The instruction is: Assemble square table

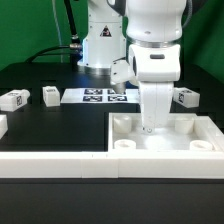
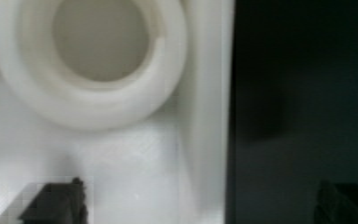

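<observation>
The square table top [image 1: 190,140] is a white tray with a raised rim and round corner sockets. It lies at the exterior view's right, against the border wall. My gripper [image 1: 150,128] is down on its far edge. In the wrist view my gripper [image 2: 202,205] is open. One dark fingertip [image 2: 55,200] is over the white top and the other [image 2: 354,205] is over the black table, so the top's edge [image 2: 202,120] lies between them. A round socket [image 2: 96,60] sits close ahead. Short white tagged legs lie at the left [image 1: 14,98] [image 1: 50,95] and the right [image 1: 186,97].
The marker board [image 1: 98,96] lies flat behind the top, in front of the robot base. The long white border wall [image 1: 60,160] runs along the front and turns up beside the top. Another white tagged piece [image 1: 120,72] shows behind the arm.
</observation>
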`<action>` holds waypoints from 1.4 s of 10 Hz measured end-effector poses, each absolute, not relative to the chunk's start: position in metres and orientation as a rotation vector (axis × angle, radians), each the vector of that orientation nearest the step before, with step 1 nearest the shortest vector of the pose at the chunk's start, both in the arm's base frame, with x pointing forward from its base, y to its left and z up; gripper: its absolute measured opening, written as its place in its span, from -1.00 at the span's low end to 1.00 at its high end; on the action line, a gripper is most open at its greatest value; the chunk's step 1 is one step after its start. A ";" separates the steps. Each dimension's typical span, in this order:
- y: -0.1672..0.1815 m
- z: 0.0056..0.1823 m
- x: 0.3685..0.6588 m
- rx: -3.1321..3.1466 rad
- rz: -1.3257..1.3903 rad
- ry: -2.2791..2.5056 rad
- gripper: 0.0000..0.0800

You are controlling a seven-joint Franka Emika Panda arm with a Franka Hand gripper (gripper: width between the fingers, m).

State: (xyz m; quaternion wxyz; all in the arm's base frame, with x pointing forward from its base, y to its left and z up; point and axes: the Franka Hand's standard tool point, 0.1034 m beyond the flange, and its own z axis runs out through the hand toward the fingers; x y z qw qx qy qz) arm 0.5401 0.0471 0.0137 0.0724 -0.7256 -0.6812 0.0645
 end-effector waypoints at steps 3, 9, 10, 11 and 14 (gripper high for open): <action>0.047 0.014 0.540 -2.180 0.194 -2.047 0.62; 0.108 0.083 0.528 -2.562 0.188 -1.701 0.62; 0.117 0.083 0.524 -2.602 0.188 -1.628 0.62; 0.115 0.082 0.524 -2.648 0.193 -1.555 0.62; 0.116 0.082 0.523 -2.799 0.203 -1.292 0.62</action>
